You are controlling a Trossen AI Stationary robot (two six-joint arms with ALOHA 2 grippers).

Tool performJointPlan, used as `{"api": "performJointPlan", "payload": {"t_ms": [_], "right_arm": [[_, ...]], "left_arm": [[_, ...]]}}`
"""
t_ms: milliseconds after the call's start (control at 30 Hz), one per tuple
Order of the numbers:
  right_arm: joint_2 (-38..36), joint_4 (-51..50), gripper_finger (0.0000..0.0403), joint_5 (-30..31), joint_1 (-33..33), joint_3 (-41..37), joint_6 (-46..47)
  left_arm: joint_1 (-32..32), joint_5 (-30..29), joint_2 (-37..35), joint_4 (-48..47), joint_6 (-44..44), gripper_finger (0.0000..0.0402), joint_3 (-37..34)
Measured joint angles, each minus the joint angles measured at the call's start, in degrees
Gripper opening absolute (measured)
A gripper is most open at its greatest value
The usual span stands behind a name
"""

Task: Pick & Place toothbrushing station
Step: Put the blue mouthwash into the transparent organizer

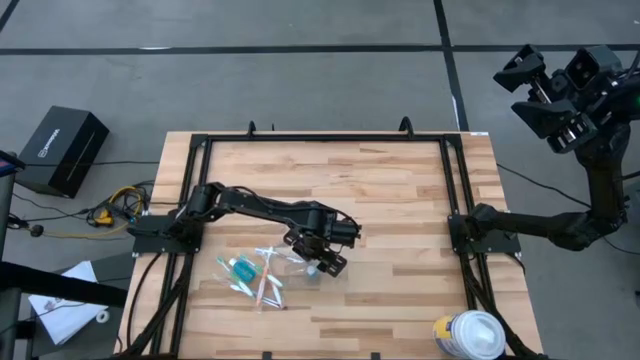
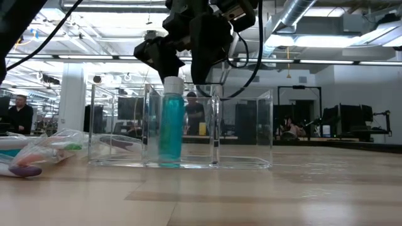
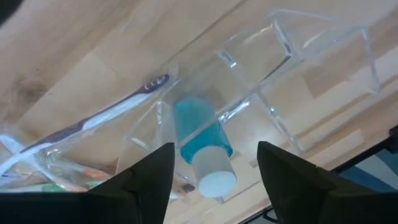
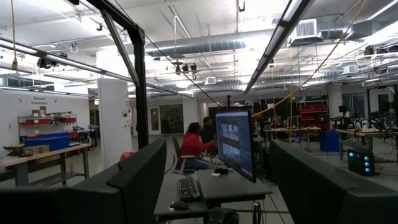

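A robot's left gripper, at the centre of the high view, hangs directly over a clear plastic holder with its jaws part open and nothing gripped between them. Just beneath, a teal tube with a white cap stands upright in one of the holder's compartments, the cap apart from the dark fingers on either side of it in the left wrist view. That arrangement suggests the tube is now left to stand on its own, propped by the thin, glassy walls around it.

The holder is a boxy, see-through piece divided by upright partitions, resting flat on the pale, striped wooden table. To its left in the low view lies a loose heap of slim toothbrushes and another small teal tube, some in crinkled clear wrapping, evidently yet to be sorted into place.

The right gripper is parked well off the table at the upper right of the high view, jaws open and empty. A round, white-lidded canister sits at the table's lower right corner.
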Motion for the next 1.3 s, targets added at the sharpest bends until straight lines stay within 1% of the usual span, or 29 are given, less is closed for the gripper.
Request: {"api": "performJointPlan", "payload": {"t_ms": [267, 467, 533, 567, 633, 733, 800, 867, 933, 1000, 1033, 1067, 1133, 1267, 1300], "right_arm": [[-0.02, 0.3, 0.0274, -1.09, 0.02, 0.0, 0.02], [0.0, 2.23, 0.0274, -1.09, 0.04, -0.02, 0.76], [0.04, 3.51, 0.0274, -1.09, 0.04, -0.02, 1.42], [0.04, 4.02, 0.0274, -1.09, 0.04, -0.02, 1.54], [0.07, 4.32, 0.0274, -1.09, 0.02, -0.02, 1.55], [0.11, 4.31, 0.0274, -1.09, -0.02, -0.02, 2.11], [0.11, 4.31, 0.0274, -1.09, -0.07, -0.02, 3.02], [0.09, 4.32, 0.0274, -1.07, -0.08, -0.02, 3.69], [0.09, 4.32, 0.0274, -1.08, -0.07, -0.02, 4.5], [0.11, 4.31, 0.0274, -1.08, -0.07, -0.02, 4.56], [0.09, 4.3, 0.0274, -1.07, -0.07, -0.02, 4.57], [0.09, 4.28, 0.0274, -1.07, -0.07, -0.02, 4.58], [0.09, 4.22, 0.0274, -1.07, -0.07, -0.02, 4.57], [0.92, 4.02, 0.0274, -1.07, -0.07, 0.0, 4.56], [1.23, 3.69, 0.0274, -1.07, -0.07, 0.0, 4.54]], "left_arm": [[1.38, -0.75, -1.22, 2.68, 1.04, 0.0211, 0.02], [3.41, -5.39, -4.57, 5.34, 1.07, 0.0207, 0.0], [4.13, -8.83, -6.63, 7.16, 1.4, 0.0207, 0.02], [4.42, -11.21, -7.63, 7.97, 1.77, 0.0207, 0.04], [4.88, -18.59, -10.77, 9.52, 2.67, 0.0206, 0.0], [5.16, -33.68, -16.48, 8.94, 2.25, 0.0204, -0.16], [4.84, -44.48, -21.48, 7.19, -0.16, 0.0203, -1.08], [4.72, -53.71, -26.47, 3.38, -4.4, 0.0202, -2.26], [4.36, -61.49, -31.08, -1.61, -11.08, 0.0202, -4.17], [3.33, -66.47, -36.15, -5.53, -18.41, 0.0202, -7.54], [3.47, -68.12, -38.86, -5.41, -20.86, 0.0202, -9.57], [3.25, -68.63, -41.49, -4.98, -23.05, 0.0202, -12.2], [2.92, -67.73, -45.58, -5.37, -27.06, 0.0202, -17.79], [1.6, -61.76, -51.97, -5.17, -35.48, 0.0202, -29.9], [0.83, -61.1, -53.11, -4.84, -37.72, 0.0202, -32.75]]}}
